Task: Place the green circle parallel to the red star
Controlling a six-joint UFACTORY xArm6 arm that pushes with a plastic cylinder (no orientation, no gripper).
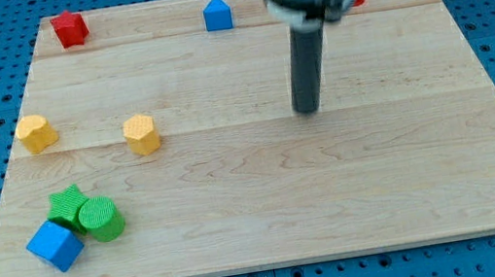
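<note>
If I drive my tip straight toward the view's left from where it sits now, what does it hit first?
Probably the yellow hexagon. My tip sits at about the same height in the view, with bare board between them. The other yellow block lies farther left and slightly higher, so it would come later, if at all.

The green circle is hemmed in, touching the green star and the blue cube. Between it and my tip lies open bench; the yellow hexagon stands just above that path.
</note>
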